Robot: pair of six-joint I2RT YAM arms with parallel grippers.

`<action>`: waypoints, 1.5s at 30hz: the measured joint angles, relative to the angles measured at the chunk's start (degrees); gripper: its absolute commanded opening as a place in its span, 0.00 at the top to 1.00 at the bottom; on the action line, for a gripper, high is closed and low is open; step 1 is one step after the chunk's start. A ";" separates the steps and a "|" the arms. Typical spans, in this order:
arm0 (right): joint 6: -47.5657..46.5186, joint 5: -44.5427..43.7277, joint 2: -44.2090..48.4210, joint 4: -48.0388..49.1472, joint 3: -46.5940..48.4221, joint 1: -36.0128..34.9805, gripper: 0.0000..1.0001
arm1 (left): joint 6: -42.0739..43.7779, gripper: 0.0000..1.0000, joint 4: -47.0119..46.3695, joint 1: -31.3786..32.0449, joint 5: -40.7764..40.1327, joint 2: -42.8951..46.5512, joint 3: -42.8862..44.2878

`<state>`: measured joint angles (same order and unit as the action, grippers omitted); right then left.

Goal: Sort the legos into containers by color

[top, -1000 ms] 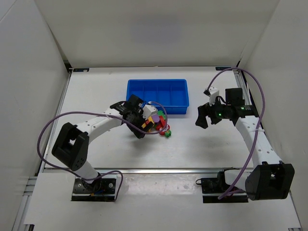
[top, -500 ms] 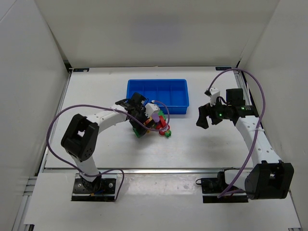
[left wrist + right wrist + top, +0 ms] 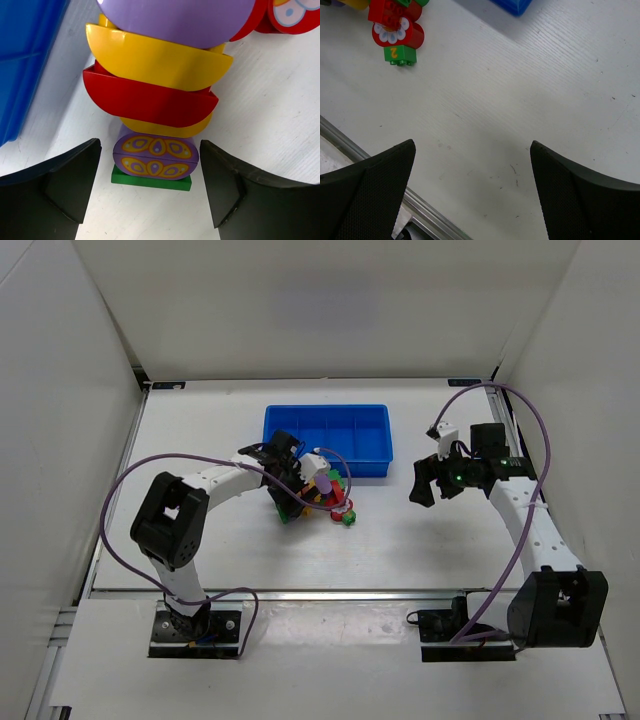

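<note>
Closes in on legos (image 3: 332, 496) with left gripper (image 3: 150, 167) spread astride purple oval (image 3: 156, 156), ready to pick; keeps right gripper (image 3: 471, 150) parted.

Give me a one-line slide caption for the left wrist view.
Left gripper open around a purple patterned oval on a green block, yellow lego and red lego behind, blue tray at left.

1. A yellow numeral "2" is printed on the side face of the small green block (image 3: 400, 54). It sits in the upper left of the right wrist view, on the white surface, just below a red round piece (image 3: 397, 34).
2. In the top external view, any print on the legos (image 3: 325, 495) is too small to read.
</note>
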<state>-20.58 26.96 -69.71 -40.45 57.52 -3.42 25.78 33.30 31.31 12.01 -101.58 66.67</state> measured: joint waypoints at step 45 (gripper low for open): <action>18.53 8.55 -2.86 4.87 4.04 0.37 0.02 | 3.08 0.56 4.85 5.62 0.70 34.88 -12.87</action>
<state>-2.04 35.51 -72.58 -35.57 61.56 -3.05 28.86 38.15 36.93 12.71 -66.70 53.80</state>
